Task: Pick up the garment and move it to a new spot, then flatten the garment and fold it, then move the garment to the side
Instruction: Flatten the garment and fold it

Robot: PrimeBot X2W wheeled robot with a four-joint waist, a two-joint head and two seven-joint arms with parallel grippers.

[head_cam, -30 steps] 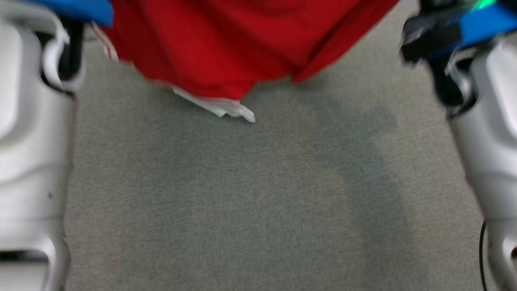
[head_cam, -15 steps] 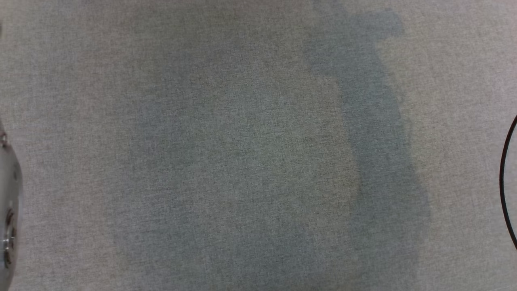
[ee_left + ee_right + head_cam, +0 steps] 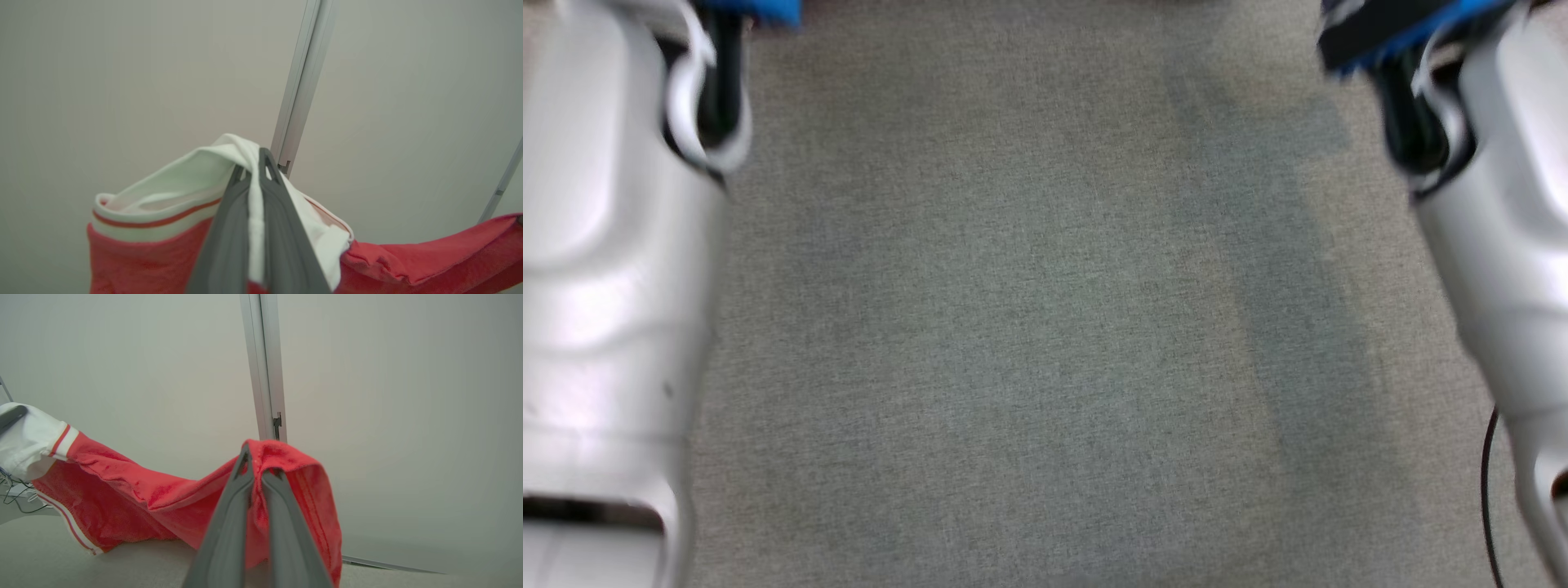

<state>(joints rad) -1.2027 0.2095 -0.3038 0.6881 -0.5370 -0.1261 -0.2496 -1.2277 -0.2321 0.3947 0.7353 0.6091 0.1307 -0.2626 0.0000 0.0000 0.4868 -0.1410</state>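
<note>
Over the left edge of the grey woven tabletop reaches the robot's pale left forearm, blurred, with a scrap of blue at its top end. Above the tabletop the left gripper has its jaws pressed together on a fold of white banding, the cloth pinched between the two dark fingers and spilling out on both sides of them. That banding belongs to a red fabric garment trimmed in white with thin red stripes. It is held up off the tabletop and sags in a loose curve from one gripper across to the other. One striped lower edge hangs close to the tabletop, though I cannot tell whether it touches. Behind the tabletop stands a plain pale wall, split by a slim upright aluminium post. At the garment's plain red end the right gripper has its jaws squeezed narrow on a bunched ridge of cloth that drapes over its fingertips and down the far side. Over the tabletop's right edge comes the pale right forearm, again blurred and tipped with blue.
</note>
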